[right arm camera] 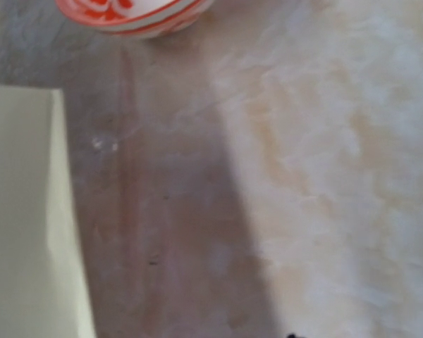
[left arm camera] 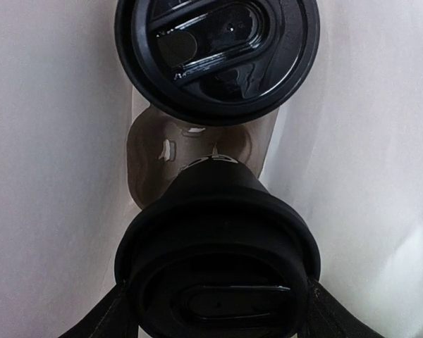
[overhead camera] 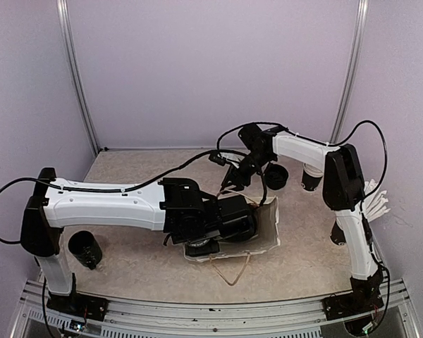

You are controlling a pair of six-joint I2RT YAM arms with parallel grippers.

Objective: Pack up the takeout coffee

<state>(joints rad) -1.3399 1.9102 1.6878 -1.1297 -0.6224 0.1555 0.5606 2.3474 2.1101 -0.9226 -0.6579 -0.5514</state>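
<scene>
Takeout coffee [left arm camera: 218, 260], lid on, is sitting inside the white bag [overhead camera: 268, 225], clamped between the fingers [left arm camera: 102, 317] of the left gripper [left arm camera: 217, 289]. The fingers are pressing on opposite sides of the lid rim, spread about as wide as the cup, with nothing else in their hold. The lid is facing up toward the wrist, so the cup's long axis is running away from the camera into the bag, crosswise to the line between the two fingers. A second lidded cup [left arm camera: 217, 56] is standing in the bag just beyond the fingertips, close to the takeout coffee but apart from it. The left arm is reaching across to the bag and is plainly the nearer one. The right gripper [overhead camera: 234, 177] is hovering at the bag's far edge; whether it is pinching that edge or hanging loose I cannot tell, since its own camera is showing only a strip of the bag, the table [right arm camera: 324, 176] and part of a red-and-white bowl. Judging from this, the packing is nearly done: the coming move is probably spreading the fingers and lifting straight out of the bag without nudging the second lidded cup.
</scene>
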